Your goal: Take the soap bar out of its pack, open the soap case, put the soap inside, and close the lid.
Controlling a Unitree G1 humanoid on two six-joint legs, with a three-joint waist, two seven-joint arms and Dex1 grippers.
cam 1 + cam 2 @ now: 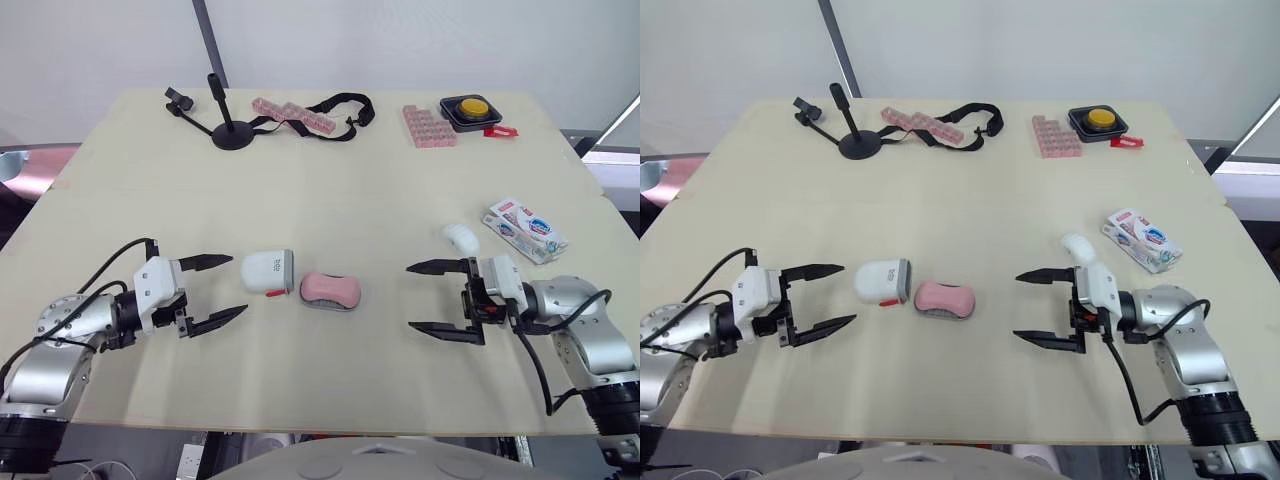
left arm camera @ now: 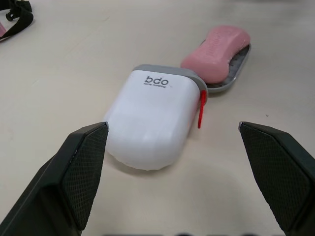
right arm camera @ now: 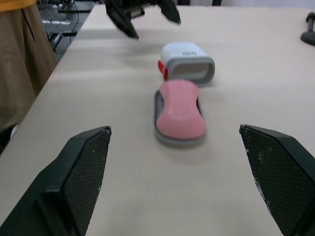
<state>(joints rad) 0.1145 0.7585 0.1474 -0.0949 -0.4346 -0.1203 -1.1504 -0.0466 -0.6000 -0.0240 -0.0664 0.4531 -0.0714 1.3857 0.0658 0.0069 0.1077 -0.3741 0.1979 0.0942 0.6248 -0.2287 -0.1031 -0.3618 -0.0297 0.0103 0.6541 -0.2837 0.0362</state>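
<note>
We log this as a robot test lab. The work surface is a bare, pale wooden tabletop [image 1: 350, 190] against a plain white wall [image 1: 400, 40]. Along its far edge sit a yellow push button in a square black housing [image 1: 473, 107], a small black stand on a round base [image 1: 232, 136], pink moulded plastic trays [image 1: 430, 127] and a black webbing strap [image 1: 346, 107]. A person in tan clothing [image 3: 22, 64] stands beside the table.

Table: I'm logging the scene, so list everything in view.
soap bar: one, pink, on grey tray, centre
case cover: one, white, left of soap
soap pack: one, white, near right
lump: one, white, beside pack
stand: one, black, far left
strap: one, black, far centre
trays: two, pink, far edge
button box: one, black-yellow, far right
tag: one, red, beside box
person's clothing: brown, off table edge
left tool: black, open
right tool: black, open
</note>
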